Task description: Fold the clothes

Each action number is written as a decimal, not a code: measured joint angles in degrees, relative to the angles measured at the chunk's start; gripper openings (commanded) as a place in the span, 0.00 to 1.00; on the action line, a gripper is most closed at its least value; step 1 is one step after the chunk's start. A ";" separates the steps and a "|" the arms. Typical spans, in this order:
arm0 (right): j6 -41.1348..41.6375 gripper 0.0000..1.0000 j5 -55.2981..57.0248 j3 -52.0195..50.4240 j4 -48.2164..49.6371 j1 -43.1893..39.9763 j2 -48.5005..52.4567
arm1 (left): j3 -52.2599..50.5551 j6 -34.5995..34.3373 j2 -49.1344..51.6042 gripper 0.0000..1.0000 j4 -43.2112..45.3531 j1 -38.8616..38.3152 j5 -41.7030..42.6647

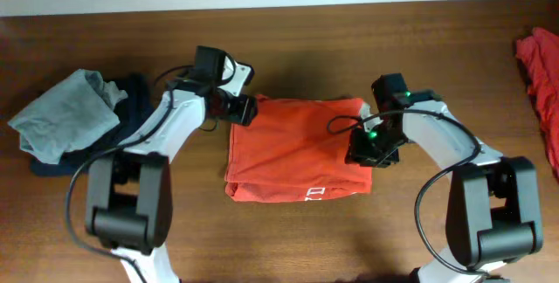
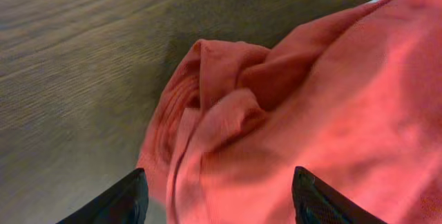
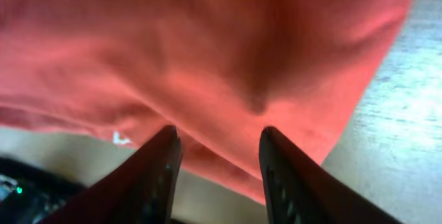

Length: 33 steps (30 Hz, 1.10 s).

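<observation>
- Straddling a bunched corner of the orange-red shirt [image 2: 345, 113], the left gripper [image 2: 219, 186] hovers with its fingers spread wide and nothing pinched between them.
- Across the cloth, the right gripper [image 3: 219, 141] also has its fingers apart above the shirt's right edge, with fabric filling the gap beneath them.
- The shirt lies in the middle of the table [image 1: 288, 248], between the two arms, folded into a rough rectangle, with a strip of white print [image 1: 316, 194] peeping out at its near edge.
- Judging by the rumpled left corner, the fold wants tidying. Each gripper should bite at the very edge and catch every layer, and both should travel together so the stack does not skew.
- Further out, a grey garment [image 1: 65, 113] and a navy garment [image 1: 135, 100] sit heaped at the table's left end, while another red garment [image 1: 541, 73] lies at the far right edge.
</observation>
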 measured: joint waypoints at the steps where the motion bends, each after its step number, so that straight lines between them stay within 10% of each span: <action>1: 1.03 0.41 0.37 -0.92 1.25 0.20 0.00 | 0.00 0.42 1.53 0.48 1.31 -0.24 0.13; 4: 3.19 0.30 1.55 -3.67 3.65 0.33 0.00 | 0.00 1.51 4.61 0.05 3.69 -0.35 0.42; 10: 6.34 0.04 4.57 -7.32 5.66 0.33 -0.26 | 1.11 2.08 4.96 0.01 1.29 -0.33 -0.48; 19: 9.53 0.04 7.45 -7.89 5.57 0.76 -1.09 | 1.64 2.03 -0.59 0.11 -4.48 1.44 -9.05; 26: 11.21 0.04 9.84 -7.89 4.44 0.76 -1.31 | 1.90 2.08 -1.88 0.52 -4.68 5.81 -15.39; 33: 7.80 0.16 8.07 -7.87 4.44 0.70 -1.42 | 1.90 1.64 -1.88 0.54 -5.20 5.62 -16.65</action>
